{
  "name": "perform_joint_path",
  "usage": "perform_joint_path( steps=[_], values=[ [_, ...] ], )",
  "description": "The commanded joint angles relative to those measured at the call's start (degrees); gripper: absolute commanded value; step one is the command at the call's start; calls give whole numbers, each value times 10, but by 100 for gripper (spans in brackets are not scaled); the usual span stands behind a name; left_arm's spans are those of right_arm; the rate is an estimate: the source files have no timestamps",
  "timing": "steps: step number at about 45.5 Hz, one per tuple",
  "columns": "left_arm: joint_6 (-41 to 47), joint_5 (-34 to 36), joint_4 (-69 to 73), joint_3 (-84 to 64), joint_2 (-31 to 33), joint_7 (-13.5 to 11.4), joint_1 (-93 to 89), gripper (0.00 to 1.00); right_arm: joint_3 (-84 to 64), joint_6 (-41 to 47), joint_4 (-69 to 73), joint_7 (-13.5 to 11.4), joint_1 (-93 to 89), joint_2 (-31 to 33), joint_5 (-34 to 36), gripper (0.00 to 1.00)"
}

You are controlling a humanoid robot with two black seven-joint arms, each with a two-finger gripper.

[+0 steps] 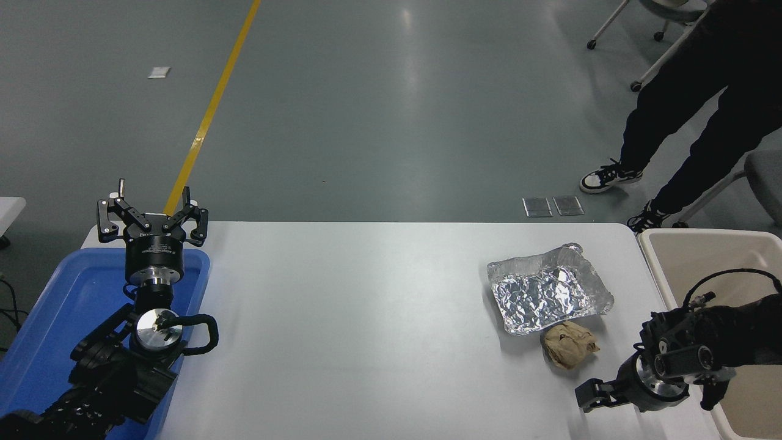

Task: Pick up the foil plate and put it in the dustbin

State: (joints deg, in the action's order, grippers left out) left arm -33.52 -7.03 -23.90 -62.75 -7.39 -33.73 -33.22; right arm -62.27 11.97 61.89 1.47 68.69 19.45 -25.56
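Note:
The foil plate lies flat on the white table at the right, shiny and crinkled with shallow rims. The beige dustbin stands just beyond the table's right edge, partly hidden by my right arm. My right gripper is low over the table near the front right, below and to the right of the plate, apart from it and holding nothing. My left gripper is parked at the left over a blue tray, open and empty.
A crumpled brown paper ball touches the plate's near edge, between the plate and my right gripper. The shallow blue tray sits at the table's left end. A person's legs stand on the floor at the far right.

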Motion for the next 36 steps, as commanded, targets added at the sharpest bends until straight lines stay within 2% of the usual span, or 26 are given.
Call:
perform_joint_path(
  steps=[1,20,36],
  values=[
    [0,0,0,0,0,0,0,99,0,-1,-7,-1,-8,-1,-2,100],
    [-1,0,0,1,0,-1,0,99,-3,13,6,0,70,20,2,100],
    [-1,0,0,1,-2,-1,0,99,-5,138,117,-9,319,87,12,100]
  ],
)
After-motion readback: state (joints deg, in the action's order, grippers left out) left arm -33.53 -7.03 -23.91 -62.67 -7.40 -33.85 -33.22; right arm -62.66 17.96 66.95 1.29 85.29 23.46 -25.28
